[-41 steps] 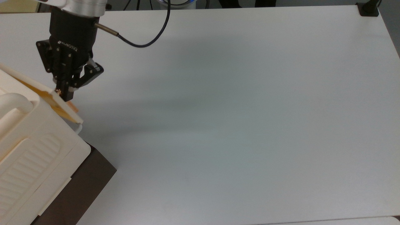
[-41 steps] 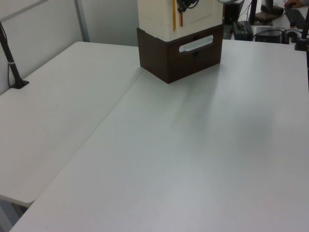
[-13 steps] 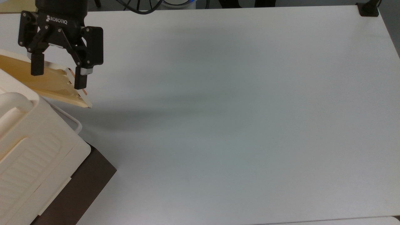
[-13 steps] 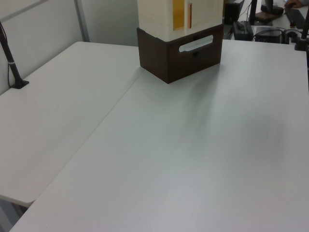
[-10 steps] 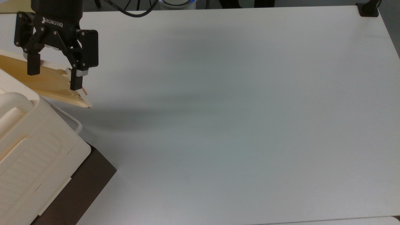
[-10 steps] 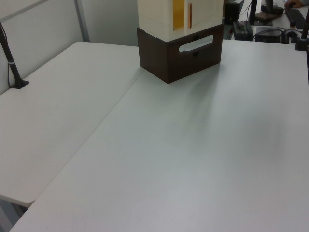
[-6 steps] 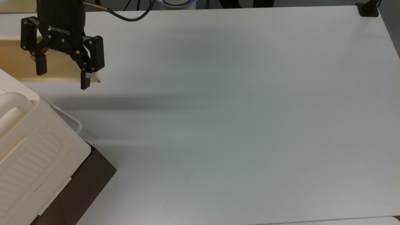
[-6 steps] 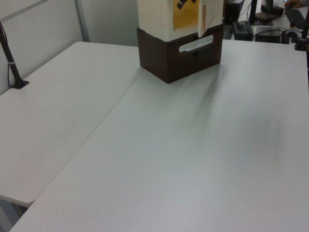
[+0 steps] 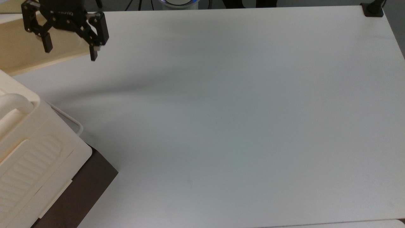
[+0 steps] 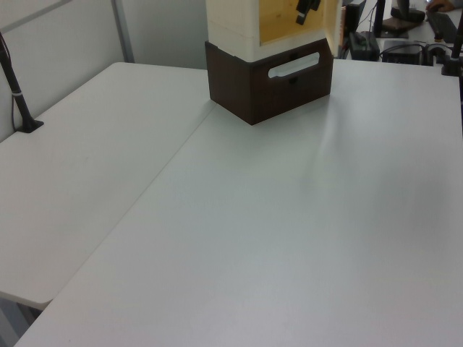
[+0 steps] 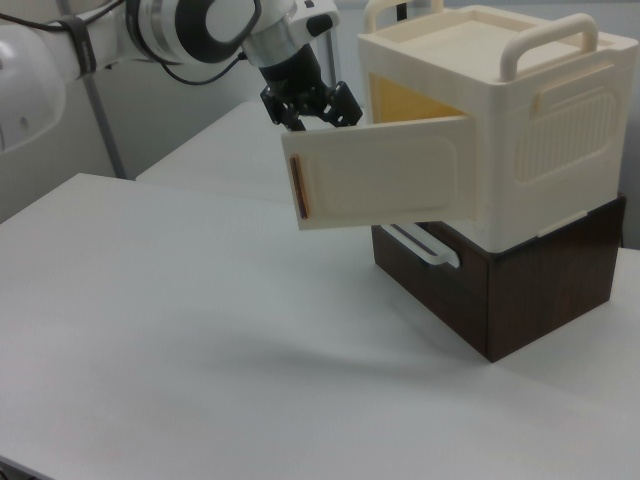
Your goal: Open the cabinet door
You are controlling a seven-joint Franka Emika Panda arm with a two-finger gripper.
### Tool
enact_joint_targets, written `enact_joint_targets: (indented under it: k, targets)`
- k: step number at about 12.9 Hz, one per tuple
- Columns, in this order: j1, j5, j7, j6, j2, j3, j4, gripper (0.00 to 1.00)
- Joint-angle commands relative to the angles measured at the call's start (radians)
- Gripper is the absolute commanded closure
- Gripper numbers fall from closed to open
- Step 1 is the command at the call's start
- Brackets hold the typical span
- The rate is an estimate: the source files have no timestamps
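The cabinet point(image 9: 28, 148) is a cream box with a thick handle, standing on a dark brown base point(image 9: 85, 186) at the top view's lower left. Its cabinet door point(image 9: 22, 55) stands swung wide open. The right view shows the cabinet door point(image 11: 385, 185) sticking out from the cabinet point(image 11: 520, 120), with the yellow inside exposed. My gripper point(image 9: 70, 50) hovers open over the door's free end with nothing between its fingers. In the right view my gripper point(image 11: 310, 112) is just behind the door's upper free corner. One of its fingers point(image 10: 307, 9) crosses the yellow opening in the left view.
The white table point(image 9: 237, 126) stretches wide to the top view's right of the cabinet. A black clamp point(image 9: 373, 9) sits at its far right corner. The brown base point(image 11: 500, 285) has a white handle point(image 10: 293, 66). A black post point(image 10: 16, 83) stands at the left view's left.
The door has swung from slightly ajar to wide open. My gripper, shut at the door's knob 3.2 s ago, has opened and moved toward the top view's upper edge.
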Motion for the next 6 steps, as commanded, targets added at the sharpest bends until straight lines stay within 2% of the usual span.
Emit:
enact_joint_targets:
  k: [1,4,6]
  targets:
    - [-0.007,0.026,-0.051,-0.158,-0.051,-0.011,-0.019,0.00]
    - [-0.019,0.025,-0.053,-0.199,-0.056,-0.051,-0.019,0.00]
    - [-0.033,0.016,-0.109,-0.262,-0.058,-0.071,-0.016,0.00]
